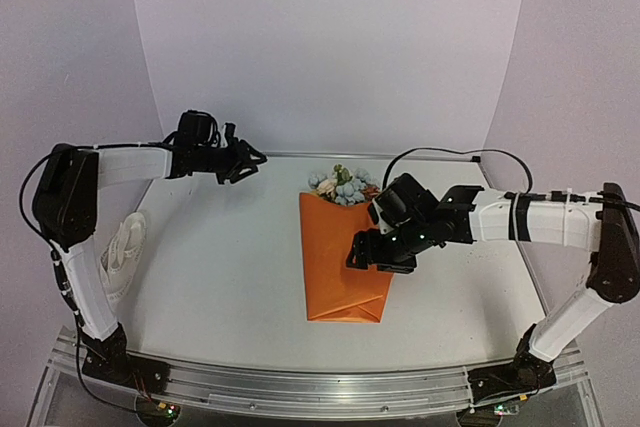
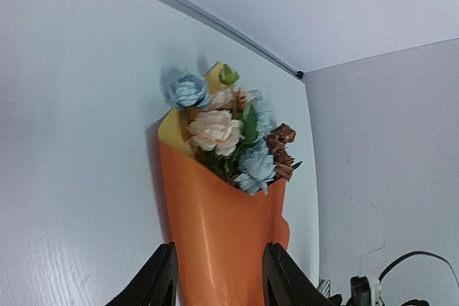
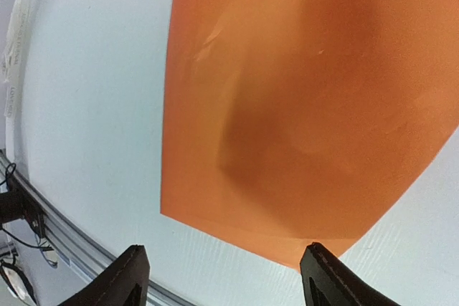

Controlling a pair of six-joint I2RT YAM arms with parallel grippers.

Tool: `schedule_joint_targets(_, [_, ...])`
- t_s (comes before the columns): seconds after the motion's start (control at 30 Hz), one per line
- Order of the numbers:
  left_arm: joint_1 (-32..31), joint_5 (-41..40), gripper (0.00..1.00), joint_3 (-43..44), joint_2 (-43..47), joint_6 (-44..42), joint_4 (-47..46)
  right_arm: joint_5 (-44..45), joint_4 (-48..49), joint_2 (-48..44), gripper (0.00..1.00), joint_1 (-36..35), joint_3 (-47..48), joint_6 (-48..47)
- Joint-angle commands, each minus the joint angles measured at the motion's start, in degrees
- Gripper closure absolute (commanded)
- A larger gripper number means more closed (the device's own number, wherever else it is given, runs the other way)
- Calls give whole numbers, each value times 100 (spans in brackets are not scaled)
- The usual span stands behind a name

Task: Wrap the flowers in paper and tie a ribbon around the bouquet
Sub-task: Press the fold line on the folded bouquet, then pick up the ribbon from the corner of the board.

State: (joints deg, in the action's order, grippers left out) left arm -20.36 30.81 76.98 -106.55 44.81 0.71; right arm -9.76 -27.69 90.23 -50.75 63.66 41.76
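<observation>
The bouquet lies flat mid-table, a cone of orange paper with its point folded at the near end. The flowers, pale pink, blue and rust, stick out of its far end. My right gripper hovers open over the paper's right edge, nothing between its fingers. In the right wrist view the paper fills the middle and right of the frame above the wide-apart gripper. My left gripper is raised at the back left, open and empty, well clear of the bouquet. Its wrist view looks between the gripper fingers at paper and flowers. The ribbon lies heaped at the table's left edge.
The white table ends in a metal rail at the near edge, with both arm bases bolted there. Pale walls close in the back and both sides. A black cable loops above the right arm.
</observation>
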Motion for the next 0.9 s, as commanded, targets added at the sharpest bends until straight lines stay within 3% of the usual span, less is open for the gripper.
schedule_joint_targets(0.0, [1,-1164,55,-1060,1020,14,416,-15,99,-187,17,419,-354,65])
schedule_joint_targets(0.3, [7,-3879,42,-2934,3378,763,2218,304,419,-792,2,517,-1068,-68])
schedule_joint_targets(0.5, [288,-5404,30,-3612,4290,1436,3190,396,503,-1088,2,514,-1364,-155])
schedule_joint_targets(0.63, [1043,-5385,27,-3595,3930,1040,2916,431,547,-1235,2,517,-1503,-228])
schedule_joint_targets(0.87, [2202,-4799,27,-2635,2216,-114,2039,508,539,-1423,2,517,-1573,-416])
